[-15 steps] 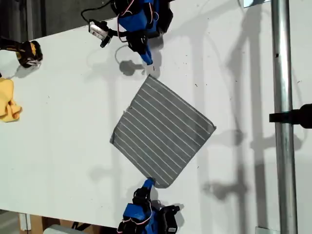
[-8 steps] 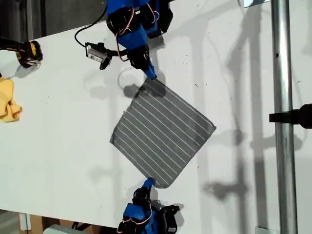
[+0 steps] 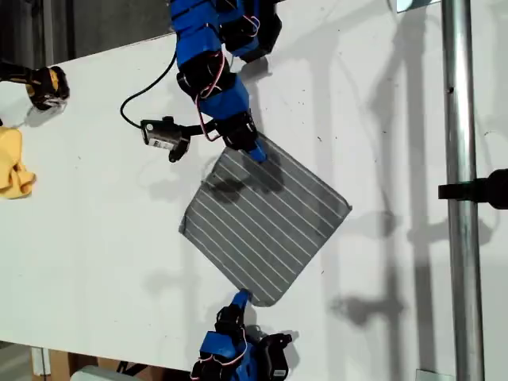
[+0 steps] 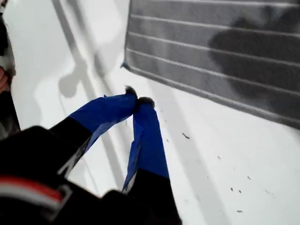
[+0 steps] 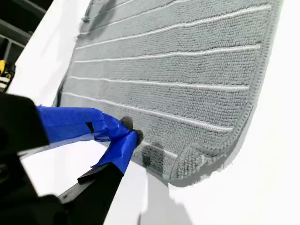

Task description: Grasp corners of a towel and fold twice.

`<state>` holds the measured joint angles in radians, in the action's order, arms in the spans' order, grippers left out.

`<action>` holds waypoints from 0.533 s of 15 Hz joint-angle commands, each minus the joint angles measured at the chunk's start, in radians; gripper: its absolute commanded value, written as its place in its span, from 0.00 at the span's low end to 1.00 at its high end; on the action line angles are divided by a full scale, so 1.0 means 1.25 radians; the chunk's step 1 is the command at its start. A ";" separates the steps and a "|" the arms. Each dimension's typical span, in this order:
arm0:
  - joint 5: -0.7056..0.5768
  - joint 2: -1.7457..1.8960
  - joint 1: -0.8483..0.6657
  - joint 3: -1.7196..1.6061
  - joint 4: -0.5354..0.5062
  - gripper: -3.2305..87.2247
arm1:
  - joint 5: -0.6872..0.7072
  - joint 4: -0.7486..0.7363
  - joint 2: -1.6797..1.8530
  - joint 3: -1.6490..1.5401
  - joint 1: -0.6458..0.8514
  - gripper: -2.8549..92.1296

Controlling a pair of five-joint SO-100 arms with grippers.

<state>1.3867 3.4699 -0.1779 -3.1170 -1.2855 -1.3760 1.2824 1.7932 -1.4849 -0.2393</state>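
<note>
Lying flat on the white table (image 3: 103, 198), near the middle of the exterior view and turned like a diamond: the towel (image 3: 266, 218), stripes up, its lower corner slightly curled over. Over its upper corner in the exterior view, my first gripper (image 3: 255, 152), blue-taped tips pressed together with nothing visible between them; dark shadow of that arm thrown on the cloth just beside it. From the first wrist view, only bare table behind those closed tips, with the towel's edge and one corner further off. At the lower corner (image 3: 266, 300) in the exterior view, my second gripper (image 3: 240, 298), low to the table, tips closed against each other right at the hem beside the rounded tip; cannot tell whether any cloth is caught between them. Well apart from the towel, at the exterior view's left edge, a small yellow cloth (image 3: 12, 171). Toward the exterior view's right, a metal pole (image 3: 460, 198) running top to bottom.
</note>
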 commanded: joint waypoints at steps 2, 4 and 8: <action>-0.002 0.005 -0.007 -0.002 -0.004 0.01 | 0.017 0.000 -0.080 0.188 -0.032 0.03; -0.002 0.005 -0.009 -0.002 -0.004 0.01 | 0.023 0.000 -0.157 0.281 -0.053 0.03; -0.004 0.005 -0.009 -0.002 -0.004 0.01 | 0.027 -0.025 -0.217 0.334 -0.077 0.03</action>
<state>1.3867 3.4699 -0.1779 -3.1170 -1.2855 -1.3545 1.2747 1.5125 -1.1351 -0.3237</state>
